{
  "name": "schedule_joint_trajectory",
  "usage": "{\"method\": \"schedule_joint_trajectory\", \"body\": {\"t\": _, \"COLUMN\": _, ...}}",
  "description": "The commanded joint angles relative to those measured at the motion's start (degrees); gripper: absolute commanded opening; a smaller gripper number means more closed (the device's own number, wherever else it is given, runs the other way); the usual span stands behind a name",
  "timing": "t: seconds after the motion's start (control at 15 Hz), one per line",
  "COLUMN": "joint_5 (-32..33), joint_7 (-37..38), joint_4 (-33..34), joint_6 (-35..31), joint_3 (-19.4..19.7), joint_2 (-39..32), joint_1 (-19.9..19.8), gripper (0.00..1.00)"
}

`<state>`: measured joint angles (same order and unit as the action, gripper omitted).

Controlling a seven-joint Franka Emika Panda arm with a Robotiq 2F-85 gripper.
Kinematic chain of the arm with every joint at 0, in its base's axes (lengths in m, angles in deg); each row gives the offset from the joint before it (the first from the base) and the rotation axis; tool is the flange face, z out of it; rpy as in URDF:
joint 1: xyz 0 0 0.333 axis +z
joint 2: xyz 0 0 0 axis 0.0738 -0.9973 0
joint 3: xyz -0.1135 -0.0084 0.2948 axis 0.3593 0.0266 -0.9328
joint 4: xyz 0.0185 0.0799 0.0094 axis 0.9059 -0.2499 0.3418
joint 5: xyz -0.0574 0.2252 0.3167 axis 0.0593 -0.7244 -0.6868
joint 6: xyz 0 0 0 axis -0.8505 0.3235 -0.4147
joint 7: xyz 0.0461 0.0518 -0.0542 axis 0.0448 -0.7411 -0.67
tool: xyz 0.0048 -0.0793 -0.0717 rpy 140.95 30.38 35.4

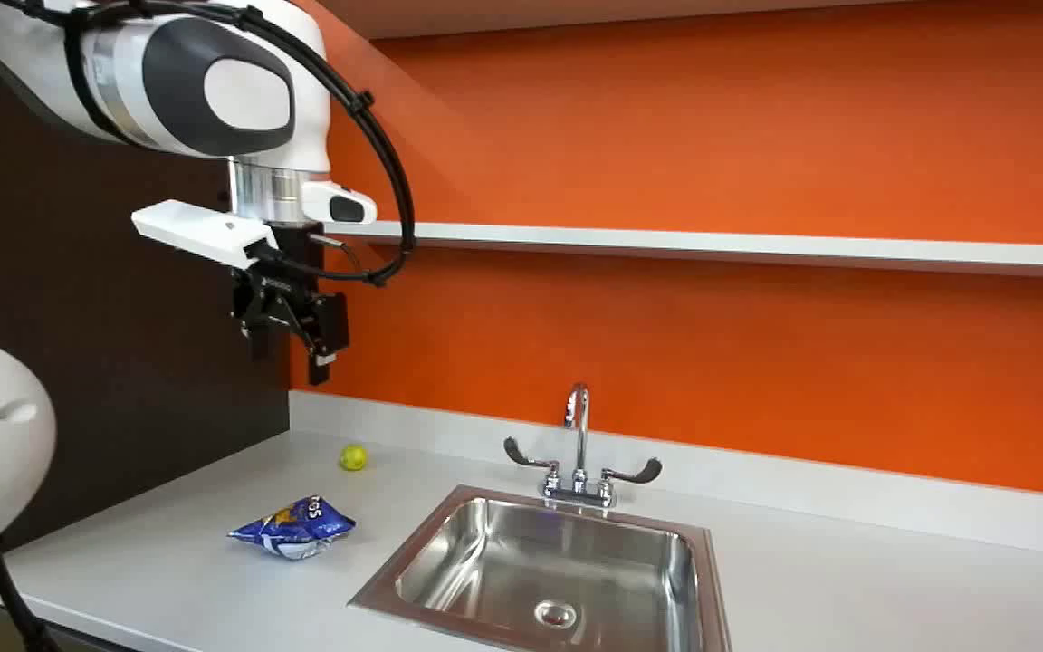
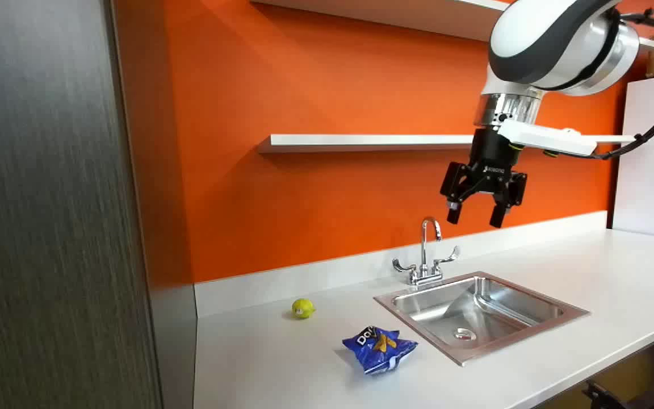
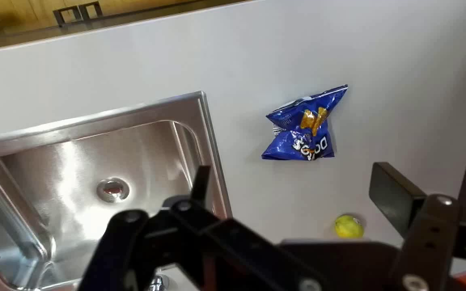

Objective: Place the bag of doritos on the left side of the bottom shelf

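Observation:
The blue Doritos bag lies on the white counter, left of the sink in both exterior views (image 1: 293,529) (image 2: 379,350); in the wrist view (image 3: 302,128) it lies beyond the fingertips. My gripper (image 1: 290,359) points down, high above the counter; it also shows in an exterior view (image 2: 475,218) and the wrist view (image 3: 295,188). Its fingers are wide apart with nothing between them. The bottom shelf is a white board on the orange wall, seen in both exterior views (image 1: 712,242) (image 2: 361,143). The arm hides its left end in an exterior view.
A yellow-green lemon or lime (image 1: 353,456) (image 2: 303,308) (image 3: 348,226) sits behind the bag. A steel sink (image 1: 415,548) (image 2: 434,336) with a faucet (image 1: 582,444) (image 2: 424,250) is beside it. A higher shelf (image 2: 384,12) hangs above. A dark panel (image 1: 141,326) (image 2: 66,204) closes the left.

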<state>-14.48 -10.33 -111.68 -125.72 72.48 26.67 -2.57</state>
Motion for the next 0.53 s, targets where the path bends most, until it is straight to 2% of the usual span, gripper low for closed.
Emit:
{"method": "schedule_joint_trajectory", "body": {"t": 0.0, "joint_5": -0.16, "joint_7": -0.15, "joint_4": -0.01, "joint_6": 0.32, "joint_3": -0.2, "joint_2": -0.07, "joint_1": -0.23, "gripper": 1.0}}
{"method": "schedule_joint_trajectory", "body": {"t": 0.47, "joint_5": 0.68, "joint_7": 0.28, "joint_4": 0.82, "joint_6": 1.06, "joint_3": -1.74, "joint_2": -2.93, "joint_1": 0.08, "gripper": 1.0}}
